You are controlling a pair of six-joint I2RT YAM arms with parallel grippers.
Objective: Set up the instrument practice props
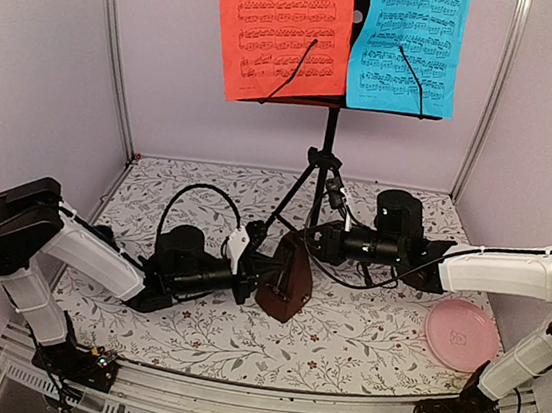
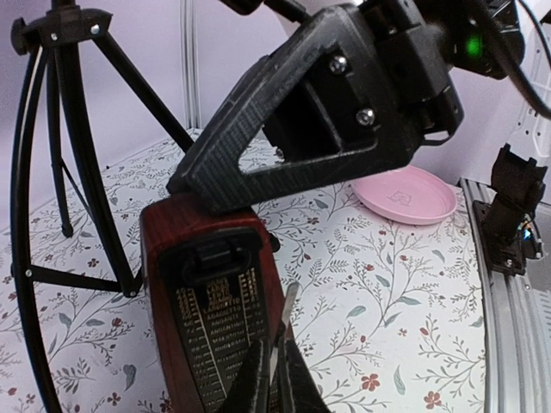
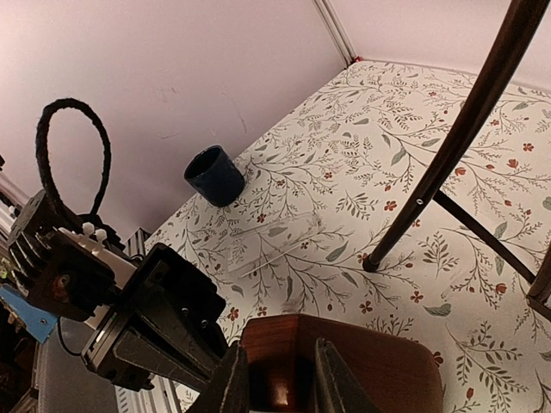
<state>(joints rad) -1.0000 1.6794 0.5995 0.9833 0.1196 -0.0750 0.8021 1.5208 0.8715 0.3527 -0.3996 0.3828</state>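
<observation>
While my right gripper (image 3: 280, 354) clamps the top of the metronome (image 2: 202, 284), my left gripper (image 2: 277, 366) pinches its pendulum rod (image 2: 289, 311), near the music stand (image 1: 328, 142).

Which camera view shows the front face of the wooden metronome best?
The left wrist view: the metronome faces the camera closely, its printed scale visible. Top external shows it small, from above; right wrist shows only its top.
</observation>
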